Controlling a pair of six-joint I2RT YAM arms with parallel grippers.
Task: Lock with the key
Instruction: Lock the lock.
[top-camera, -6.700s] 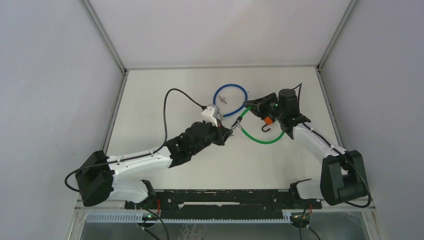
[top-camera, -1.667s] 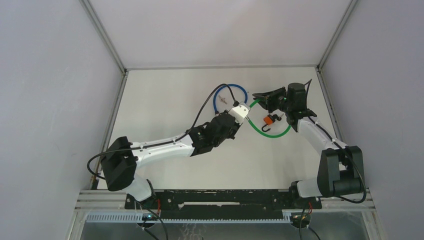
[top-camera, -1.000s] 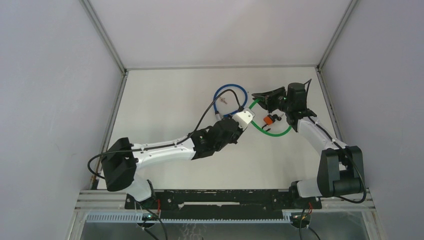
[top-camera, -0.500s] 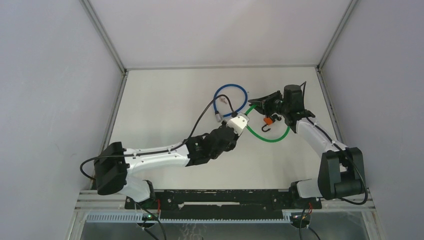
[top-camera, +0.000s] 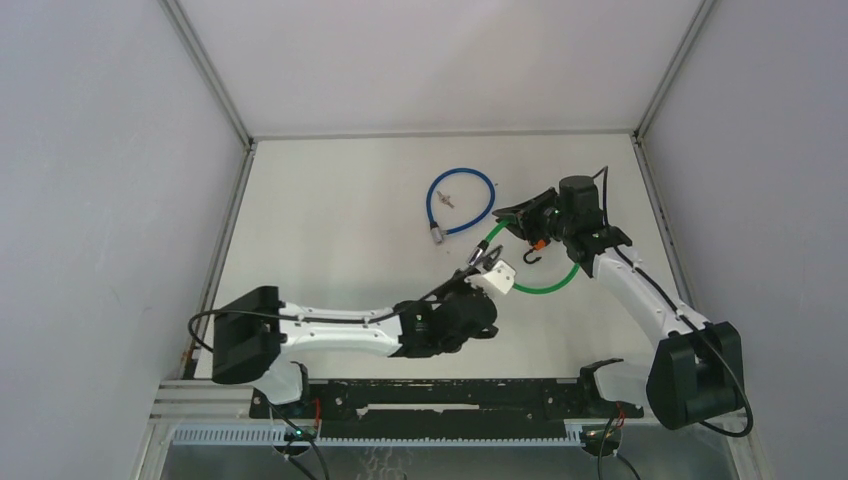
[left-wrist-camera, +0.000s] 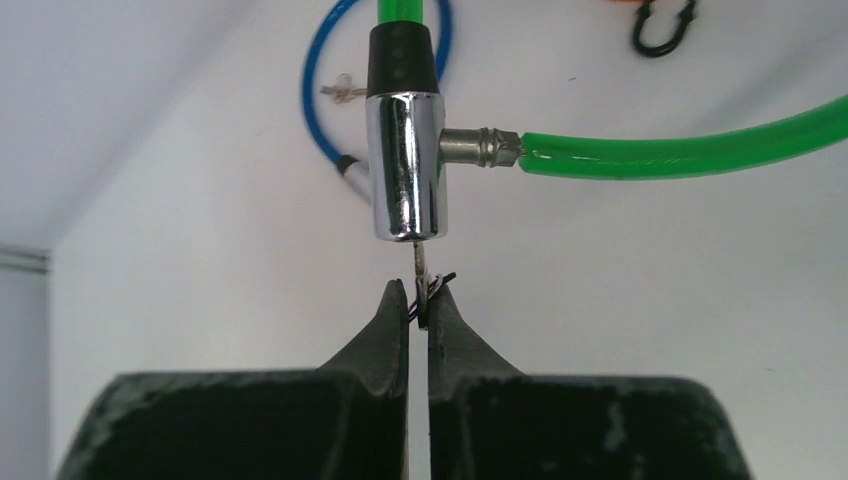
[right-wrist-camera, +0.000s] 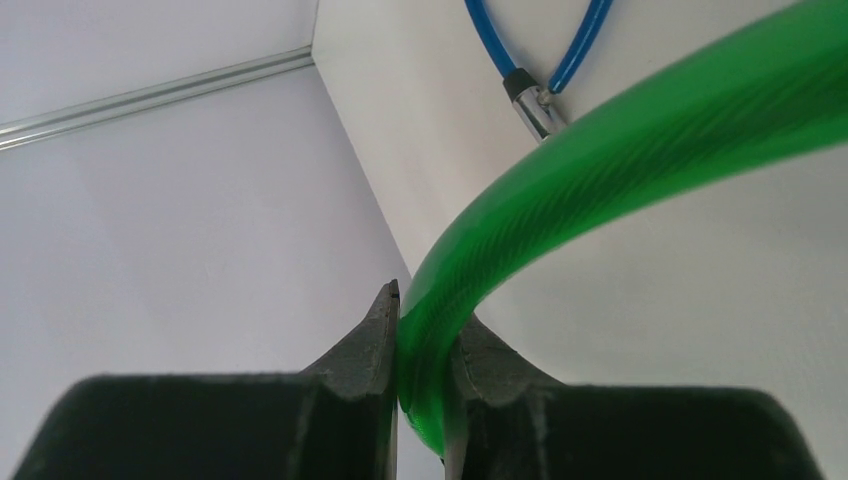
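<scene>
- Closed tight: left gripper (left-wrist-camera: 418, 300), pinching the key (left-wrist-camera: 420, 268) by its head.
- Key blade up into bottom end of chrome lock barrel (left-wrist-camera: 404, 165), near middle of table (top-camera: 330, 230).
- Plugged into barrel's side: green cable (left-wrist-camera: 680, 150).
- Clamped around green cable, jaws narrowly apart: right gripper (right-wrist-camera: 420, 312).
- Farther back, lying apart: blue cable (top-camera: 461, 201).

L gripper (left-wrist-camera: 419, 305) tips pinched together on key (left-wrist-camera: 424, 283). Key blade runs straight ahead from tips into chrome lock barrel (left-wrist-camera: 404, 165). Green cable (left-wrist-camera: 680, 150) exits barrel to R of fingers. Blue cable (left-wrist-camera: 318, 130) beyond, ahead-L. Black hook (left-wrist-camera: 664, 25) far ahead-R.
</scene>
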